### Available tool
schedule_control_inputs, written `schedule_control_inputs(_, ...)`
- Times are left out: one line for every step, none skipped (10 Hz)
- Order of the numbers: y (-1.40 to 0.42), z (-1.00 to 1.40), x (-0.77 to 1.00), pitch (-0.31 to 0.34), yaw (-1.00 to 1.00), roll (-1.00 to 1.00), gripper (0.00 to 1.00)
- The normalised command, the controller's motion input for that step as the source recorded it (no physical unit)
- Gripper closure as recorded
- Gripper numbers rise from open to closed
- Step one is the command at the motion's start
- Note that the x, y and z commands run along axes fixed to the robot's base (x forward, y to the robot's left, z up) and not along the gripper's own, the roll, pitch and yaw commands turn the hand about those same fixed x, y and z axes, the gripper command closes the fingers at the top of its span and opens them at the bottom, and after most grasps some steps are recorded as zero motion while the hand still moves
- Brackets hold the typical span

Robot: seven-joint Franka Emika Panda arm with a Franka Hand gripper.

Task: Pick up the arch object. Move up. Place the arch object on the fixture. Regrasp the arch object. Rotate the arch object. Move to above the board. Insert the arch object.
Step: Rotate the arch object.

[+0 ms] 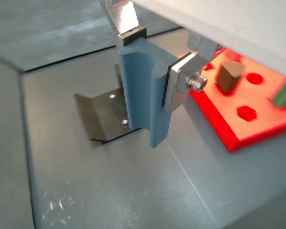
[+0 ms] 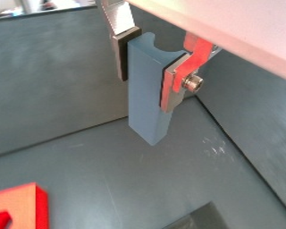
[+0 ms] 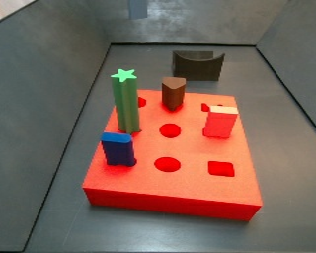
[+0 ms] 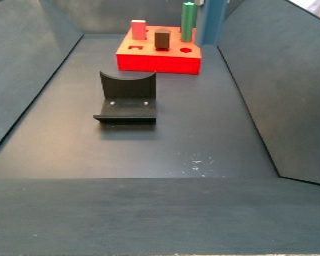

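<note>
Gripper (image 1: 154,69) is what I check first: in both wrist views its two silver finger plates are closed against the flat sides of the arch object (image 1: 143,94), the long slate blue-grey prism, which hangs upright between them with its lower end clear of the grey floor (image 1: 97,192); in the second wrist picture the same hold shows, gripper (image 2: 150,61) clamped on the upper part of the arch object (image 2: 152,103); I see a fingertip (image 1: 181,72) pressed to one face and another finger (image 2: 121,52) on the opposite face.

In a wrist view the fixture (image 1: 104,116) stands on the floor just beyond the prism, apart from it; the board (image 1: 247,112) lies to one side, also apart.

From a side view the board (image 3: 174,168) carries a green star-topped post (image 3: 125,101), a blue block (image 3: 118,148), a brown peg (image 3: 173,94) and a red block (image 3: 220,122); the fixture (image 3: 197,65) sits beyond its far edge.

In a side view a blue-grey bar (image 4: 214,20) rises at the far right beside the board (image 4: 160,58), near the green post (image 4: 187,20); the fixture (image 4: 127,96) stands nearer, well apart.
</note>
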Motion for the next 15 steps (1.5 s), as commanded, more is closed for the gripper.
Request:
schedule_control_inputs(0.01, 0.00, 0.00, 0.069, -1.00, -0.11, 1.00)
schedule_control_inputs(0.01, 0.00, 0.00, 0.083, -1.00, -0.13, 1.00)
schedule_control_inputs(0.01, 0.01, 0.00, 0.090, -0.85, -0.14, 1.00)
schedule_control_inputs(0.01, 0.01, 0.01, 0.089, -0.60, -0.14, 1.00)
schedule_control_inputs(0.01, 0.01, 0.01, 0.088, -0.40, -0.14, 1.00)
schedule_control_inputs(0.01, 0.01, 0.01, 0.087, -0.23, -0.14, 1.00)
schedule_control_inputs(0.00, -1.00, 0.00, 0.086, -0.16, -0.14, 1.00)
schedule_control_inputs(0.00, -1.00, 0.01, 0.054, -0.10, -0.14, 1.00)
schedule_control_inputs(0.00, -1.00, 0.02, 0.022, -0.08, -0.14, 1.00)
schedule_control_inputs(0.00, -1.00, 0.02, 0.003, -0.07, -0.14, 1.00)
schedule_control_inputs(0.00, -1.00, 0.02, -0.027, -0.06, -0.15, 1.00)
schedule_control_inputs(0.01, -1.00, 0.02, -0.036, -0.06, -0.15, 1.00)
schedule_control_inputs(0.01, -1.00, 0.02, -0.032, -0.05, -0.16, 1.00)
schedule_control_inputs(0.01, -1.00, 0.03, -0.029, -0.05, -0.16, 1.00)
schedule_control_inputs(0.01, -1.00, 0.03, -0.030, -0.04, -0.16, 1.00)
